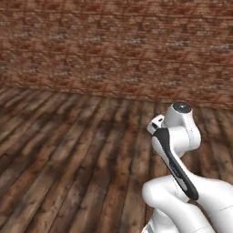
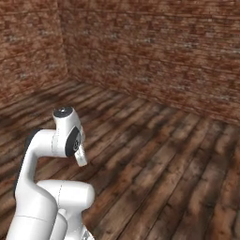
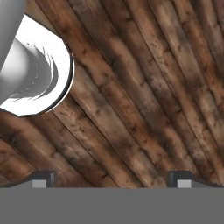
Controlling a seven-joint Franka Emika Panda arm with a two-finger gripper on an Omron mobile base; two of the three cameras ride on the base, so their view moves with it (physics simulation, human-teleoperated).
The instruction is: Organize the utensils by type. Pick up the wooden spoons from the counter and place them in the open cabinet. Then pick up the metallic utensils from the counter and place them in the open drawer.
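My gripper (image 3: pixel 113 178) points down at a dark wooden plank floor (image 3: pixel 131 100). It is open, with its two dark fingertips (image 3: pixel 43 177) far apart and nothing between them. The white arm (image 1: pixel 177 136) is folded up close over its own base (image 2: pixel 61 140). The wooden spoons, the metallic utensils, the counter, the open cabinet and the open drawer are all out of view.
A red-brown brick wall (image 1: pixel 113 45) stands ahead across a stretch of bare plank floor (image 1: pixel 68 150). In the right base view a second brick wall (image 2: pixel 28 42) meets it at a corner on the left.
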